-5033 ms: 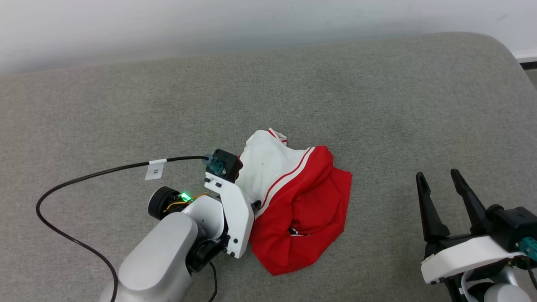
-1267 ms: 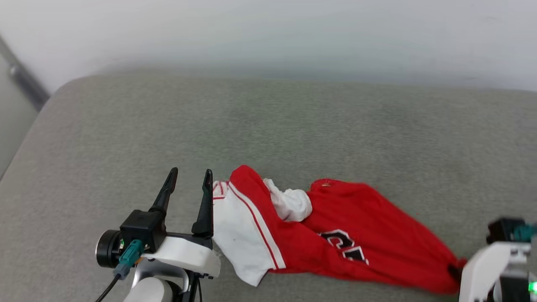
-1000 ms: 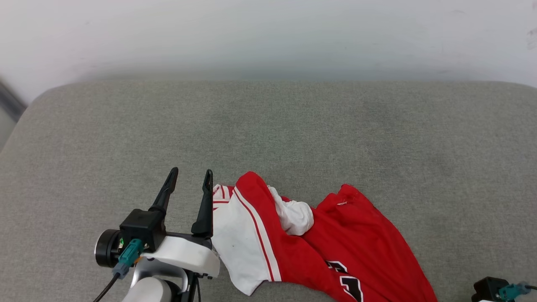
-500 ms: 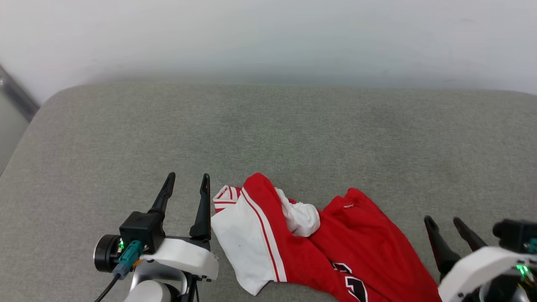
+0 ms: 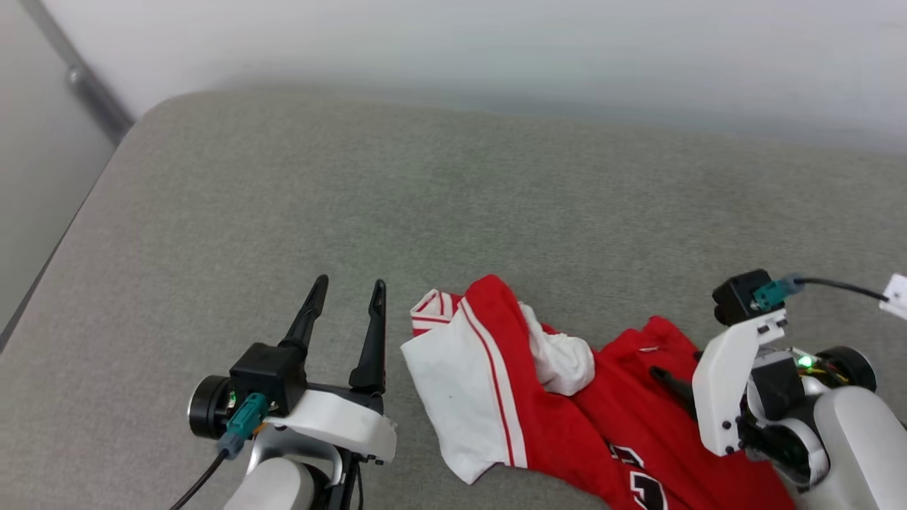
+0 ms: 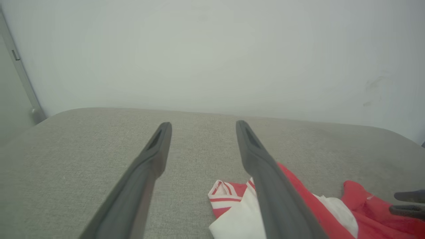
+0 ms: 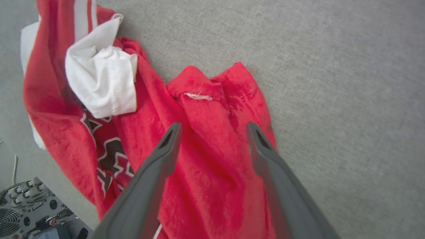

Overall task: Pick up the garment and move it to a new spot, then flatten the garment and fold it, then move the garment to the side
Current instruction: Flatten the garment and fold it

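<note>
The garment (image 5: 538, 425) lies crumpled on the grey cushion, a red jersey with a white sleeve spread at its left, a bunched white sleeve in the middle and black lettering near the bottom edge. My left gripper (image 5: 349, 283) stands open just left of the white sleeve, apart from it, with nothing between its fingers. In the left wrist view the left gripper (image 6: 203, 123) points along the cushion, the garment (image 6: 229, 199) at lower right. My right gripper (image 7: 214, 125) is open and points down over a red fold of the garment (image 7: 149, 132). One dark finger (image 5: 666, 379) shows over the red cloth.
The grey cushion (image 5: 496, 212) stretches wide behind and left of the garment, ending at a white wall. Its rounded left edge meets a grey rail (image 5: 85, 85). A black cable (image 5: 836, 287) runs from the right wrist camera. The robot's base (image 7: 30, 212) shows below the garment.
My right gripper has let go of the red hem and opened, then come back over the red cloth, pointing down. The stretched cloth has slackened. The camera has shifted; the left gripper has moved up and opened wider.
</note>
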Controlling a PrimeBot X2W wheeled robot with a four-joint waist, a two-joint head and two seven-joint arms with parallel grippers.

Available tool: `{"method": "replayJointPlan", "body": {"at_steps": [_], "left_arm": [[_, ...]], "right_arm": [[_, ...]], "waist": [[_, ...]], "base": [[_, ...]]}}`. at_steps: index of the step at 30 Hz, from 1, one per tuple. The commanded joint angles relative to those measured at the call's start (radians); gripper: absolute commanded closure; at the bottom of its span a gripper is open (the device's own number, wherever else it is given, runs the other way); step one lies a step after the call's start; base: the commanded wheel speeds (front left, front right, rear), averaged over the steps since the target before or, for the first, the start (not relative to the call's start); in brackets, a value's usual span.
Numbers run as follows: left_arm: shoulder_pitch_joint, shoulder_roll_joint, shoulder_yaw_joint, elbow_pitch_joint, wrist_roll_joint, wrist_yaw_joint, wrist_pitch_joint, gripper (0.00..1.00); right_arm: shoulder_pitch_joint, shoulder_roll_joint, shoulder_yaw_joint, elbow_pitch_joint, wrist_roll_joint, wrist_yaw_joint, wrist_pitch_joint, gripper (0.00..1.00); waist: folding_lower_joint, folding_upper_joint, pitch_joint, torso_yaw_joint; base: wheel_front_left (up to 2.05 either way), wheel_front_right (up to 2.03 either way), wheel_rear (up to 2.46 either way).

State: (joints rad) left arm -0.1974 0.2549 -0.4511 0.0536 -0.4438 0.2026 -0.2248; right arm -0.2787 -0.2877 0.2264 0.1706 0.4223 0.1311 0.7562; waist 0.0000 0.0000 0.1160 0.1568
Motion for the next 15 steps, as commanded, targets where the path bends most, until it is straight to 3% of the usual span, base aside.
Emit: {"method": "replayJointPlan", "body": {"at_steps": [1,8,13,14,15], "left_arm": [[-0.020,-0.006,-0.004,0.003,0.005,-0.003,-0.007,0.00],[-0.053,-0.031,-0.007,0.026,0.009,-0.013,-0.024,0.00],[-0.055,-0.041,-0.002,0.042,0.010,-0.016,-0.032,0.00],[-0.054,-0.043,-0.001,0.044,0.011,-0.014,-0.033,0.00],[-0.052,-0.044,0.000,0.045,0.011,-0.013,-0.035,0.00]], "right_arm": [[-0.037,-0.016,0.010,0.024,0.006,-0.001,0.022,0.00],[-0.136,-0.043,0.089,0.187,0.001,-0.001,0.066,0.00],[-0.131,-0.029,0.131,0.338,0.015,-0.001,0.106,0.00],[-0.127,-0.023,0.136,0.359,0.020,-0.001,0.113,0.23],[-0.127,-0.020,0.141,0.372,0.022,-0.001,0.113,0.72]], "waist": [[0.0000,0.0000,0.033,0.039],[0.0000,0.0000,0.079,0.092],[0.0000,0.0000,0.086,0.101],[0.0000,0.0000,0.085,0.100],[0.0000,0.0000,0.084,0.098]], "base": [[0.00,0.00,0.00],[0.00,0.00,0.00],[0.00,0.00,0.00],[0.00,0.00,0.00],[0.00,0.00,0.00]]}}
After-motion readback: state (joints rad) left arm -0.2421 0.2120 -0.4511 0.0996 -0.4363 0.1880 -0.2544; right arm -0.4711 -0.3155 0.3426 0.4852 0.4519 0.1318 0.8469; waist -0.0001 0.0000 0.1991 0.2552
